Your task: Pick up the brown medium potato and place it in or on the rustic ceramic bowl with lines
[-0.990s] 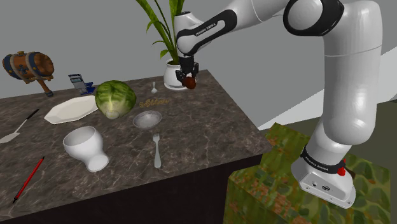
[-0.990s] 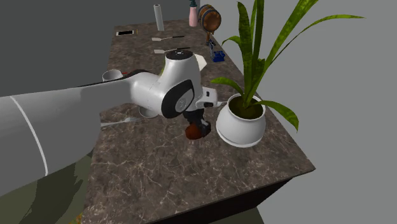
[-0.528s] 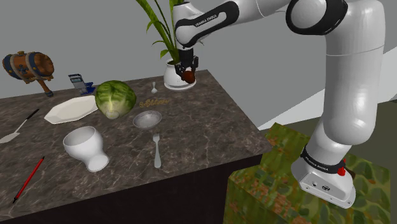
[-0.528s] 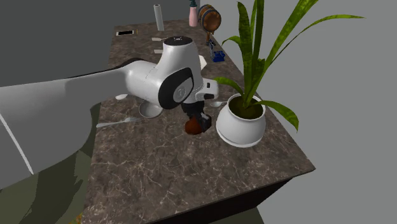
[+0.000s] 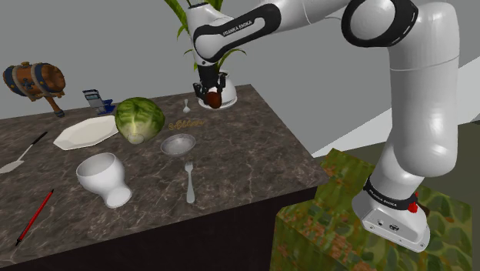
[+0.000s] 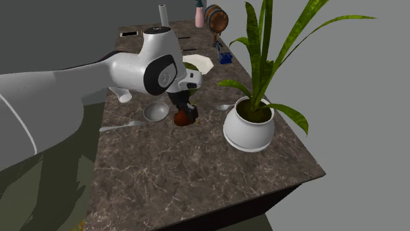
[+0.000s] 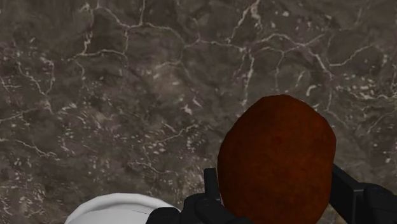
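The gripper (image 7: 280,194) is clamped on the potato (image 7: 277,159): one black finger bears on each flank, and the jaws span what appears to be the potato's shorter width, with its long axis running out along the fingers. The potato is reddish-brown and hangs clear of the dark marbled counter (image 7: 127,95), which lies directly under it in the wrist view. The bowl (image 5: 178,144), taken here to be the shallow grey dish, is the reference for all positions below. In the shoulder view the potato (image 5: 214,99) and gripper (image 5: 213,98) sit beyond the bowl and toward that view's right, raised above the counter. In the second exterior view the potato (image 6: 184,117) lies near the bowl (image 6: 156,112), on that view's right of it. The coming move is judged to be a short carry from there to a point over the bowl, followed by a descent and release. The bowl is empty. A fork (image 5: 189,183) lies on the near side of the bowl in the shoulder view. A white footed cup (image 5: 102,177), also empty as far as can be seen, stands nearer than the bowl and to its left. A cabbage (image 5: 139,118) sits just beyond the bowl to the left. The plant pot (image 5: 228,94), holding soil and long green leaves, stands beyond the bowl, close behind the potato.
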Robot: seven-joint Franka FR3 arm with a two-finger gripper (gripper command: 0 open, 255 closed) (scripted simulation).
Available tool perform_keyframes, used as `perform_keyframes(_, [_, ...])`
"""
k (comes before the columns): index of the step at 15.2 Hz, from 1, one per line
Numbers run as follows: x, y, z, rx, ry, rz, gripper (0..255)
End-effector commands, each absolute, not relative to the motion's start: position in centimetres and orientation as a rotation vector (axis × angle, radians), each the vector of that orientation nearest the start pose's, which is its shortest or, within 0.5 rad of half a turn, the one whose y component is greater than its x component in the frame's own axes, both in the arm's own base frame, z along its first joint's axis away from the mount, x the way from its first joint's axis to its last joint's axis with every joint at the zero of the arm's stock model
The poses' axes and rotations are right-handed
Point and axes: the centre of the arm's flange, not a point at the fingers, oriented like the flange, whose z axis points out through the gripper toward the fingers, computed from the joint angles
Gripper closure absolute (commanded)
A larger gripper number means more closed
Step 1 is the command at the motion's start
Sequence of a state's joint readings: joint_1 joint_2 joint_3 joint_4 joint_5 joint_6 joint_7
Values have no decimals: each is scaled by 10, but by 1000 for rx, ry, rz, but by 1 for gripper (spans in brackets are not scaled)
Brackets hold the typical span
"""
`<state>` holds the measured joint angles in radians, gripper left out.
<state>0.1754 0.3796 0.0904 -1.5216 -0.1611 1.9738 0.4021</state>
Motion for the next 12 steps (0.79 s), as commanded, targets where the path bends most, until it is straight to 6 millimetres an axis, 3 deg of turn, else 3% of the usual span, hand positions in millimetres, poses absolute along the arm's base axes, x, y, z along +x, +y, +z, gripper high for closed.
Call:
perform_keyframes(1, [660, 187, 453, -3220, 141, -175, 255])
perform_keyframes(12, [654, 332, 456, -3220, 141, -175, 255])
